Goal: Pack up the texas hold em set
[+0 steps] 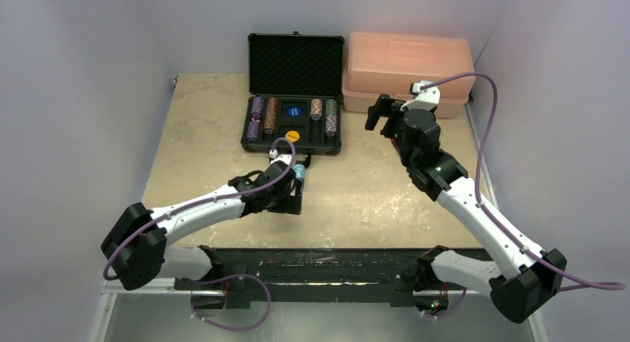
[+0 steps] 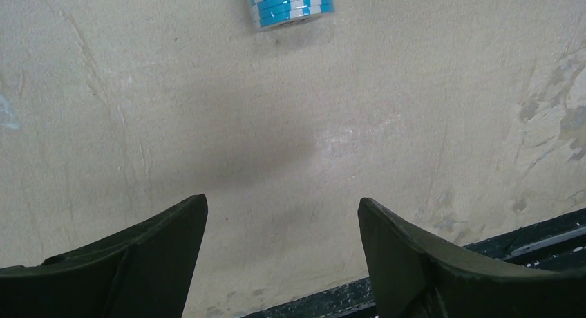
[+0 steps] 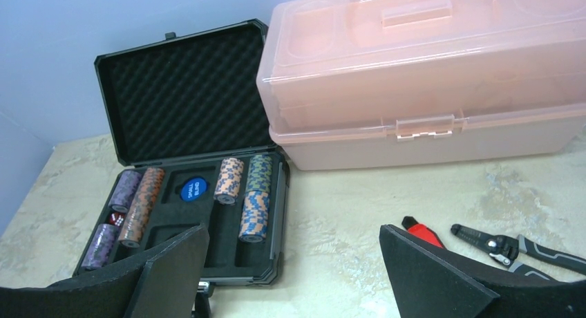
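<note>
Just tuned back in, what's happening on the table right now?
The left gripper, open and empty, hovers just short of a blue chip stack that sits loose on the table in front of the open black case. Several chip stacks are already in the case's slots. The right gripper hangs open and empty near the pink toolbox.

A robot lab's test cell, not a home or shop — plain pale-lilac walls (image 1: 74,82) close in a beige marbled tabletop (image 1: 371,201) on three sides. Two white-and-black jointed arms, the left arm (image 1: 200,207) and the right arm (image 1: 483,212), are bolted to a black base rail (image 1: 312,264) at the table's near edge — purple cables (image 1: 475,75) loop from them.
</note>
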You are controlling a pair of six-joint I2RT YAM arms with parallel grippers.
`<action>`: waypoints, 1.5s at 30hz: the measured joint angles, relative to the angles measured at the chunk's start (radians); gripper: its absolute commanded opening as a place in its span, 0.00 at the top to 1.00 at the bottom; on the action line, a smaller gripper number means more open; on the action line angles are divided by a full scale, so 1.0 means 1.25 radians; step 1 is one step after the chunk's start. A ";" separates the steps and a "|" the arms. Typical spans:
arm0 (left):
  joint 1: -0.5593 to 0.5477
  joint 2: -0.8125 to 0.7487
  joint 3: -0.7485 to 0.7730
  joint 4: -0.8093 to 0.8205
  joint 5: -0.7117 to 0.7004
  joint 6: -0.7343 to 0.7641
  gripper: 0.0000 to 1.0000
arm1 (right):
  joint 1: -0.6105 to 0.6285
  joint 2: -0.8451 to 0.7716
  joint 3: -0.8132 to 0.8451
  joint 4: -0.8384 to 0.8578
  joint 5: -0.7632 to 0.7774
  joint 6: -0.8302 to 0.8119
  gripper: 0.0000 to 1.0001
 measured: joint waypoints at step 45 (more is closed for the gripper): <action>-0.025 0.314 0.222 -0.021 -0.217 -0.034 0.37 | 0.000 0.049 0.000 -0.020 -0.003 0.000 0.01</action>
